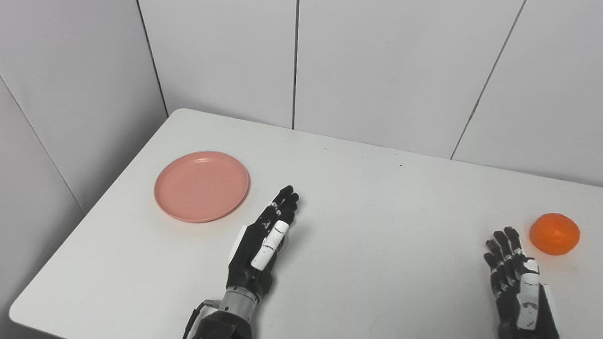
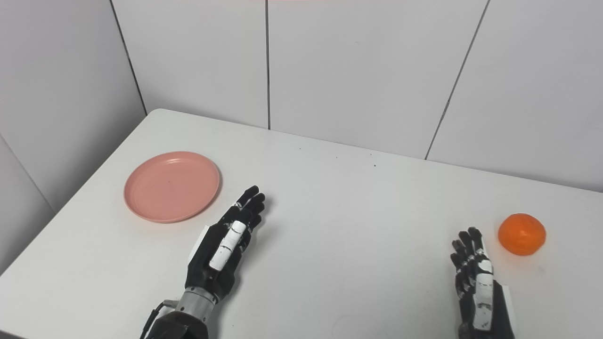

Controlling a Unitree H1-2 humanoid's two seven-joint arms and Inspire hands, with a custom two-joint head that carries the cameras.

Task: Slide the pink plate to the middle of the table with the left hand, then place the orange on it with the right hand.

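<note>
The plate point(image 1: 201, 186) lies flat on the surface point(image 1: 377, 197), toward its left side and near the far left corner. The left robot hand point(image 1: 261, 245) is to the right of the plate and nearer the front edge, close beside the plate but apart from it. The orange point(image 1: 554, 233) sits on the surface far to the right of the plate, well apart from it. The right robot hand point(image 1: 516, 278) is also far right of the plate, just left of the orange and nearer the front.

Bare test room; white table point(image 1: 377, 197); plain panelled walls point(image 1: 386, 70)
</note>
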